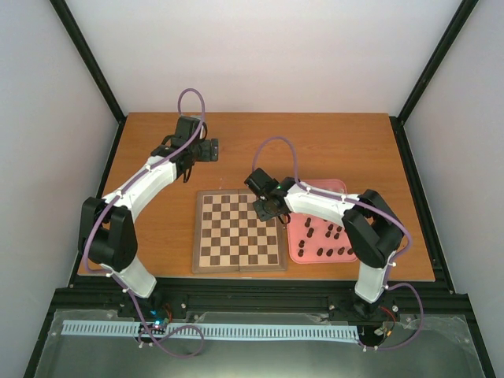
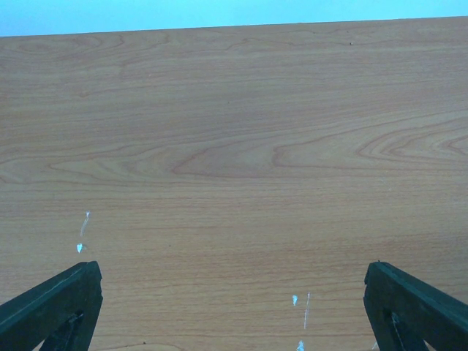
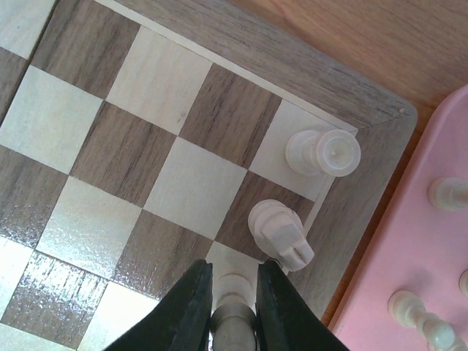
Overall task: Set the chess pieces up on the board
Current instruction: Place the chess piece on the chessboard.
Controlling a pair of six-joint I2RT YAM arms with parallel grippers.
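Note:
In the right wrist view my right gripper (image 3: 234, 269) is shut on a cream chess piece (image 3: 234, 301) over a light square at the edge of the board (image 3: 183, 190). Whether the piece's base touches the square I cannot tell. Two cream pieces stand beside it: a rook (image 3: 322, 152) on the corner square and a knight (image 3: 281, 230) on the dark square between. From above, the right gripper (image 1: 264, 209) sits at the board's (image 1: 240, 232) far right corner. My left gripper (image 1: 213, 150) hangs open over bare table (image 2: 234, 146), with nothing between its fingers (image 2: 58, 300).
A pink tray (image 1: 323, 183) lies right of the board, holding several dark pieces (image 1: 327, 236). The right wrist view shows its rim (image 3: 431, 248) and cream pieces (image 3: 417, 314) in it, close to my right fingers. White scratches (image 2: 303, 311) mark the table under the left gripper.

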